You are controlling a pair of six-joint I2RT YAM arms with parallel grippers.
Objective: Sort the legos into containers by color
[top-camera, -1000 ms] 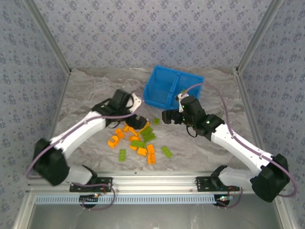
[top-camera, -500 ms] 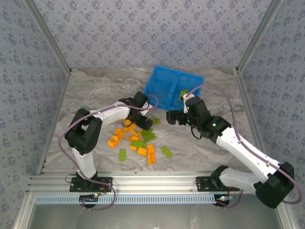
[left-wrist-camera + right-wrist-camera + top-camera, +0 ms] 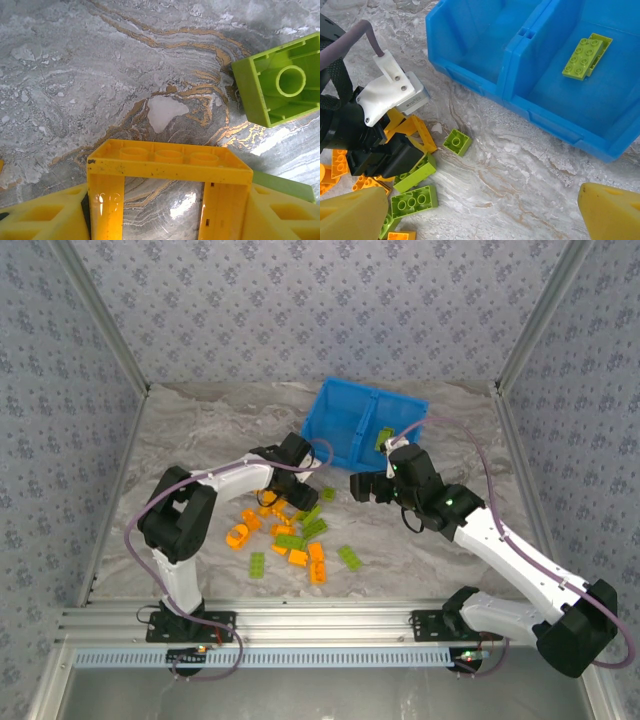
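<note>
left pincer (image 3: 162, 212): closing on orange arch-shaped plastic brick (image 3: 170, 162), apparently for pickup | right pincer (image 3: 482, 210): wide open, empty, near blue divided plastic bin (image 3: 520, 107) | lime green plastic bricks (image 3: 582, 58) in right compartment (image 3: 560, 100), leaving left for orange

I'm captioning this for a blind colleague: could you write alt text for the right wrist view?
A blue bin on a marbled table holds green bricks in the compartment on the right. Lower left, the left gripper closes on an orange brick in a mixed pile; one small green brick lies apart. The right gripper, wide open, frames the bottom.
</note>
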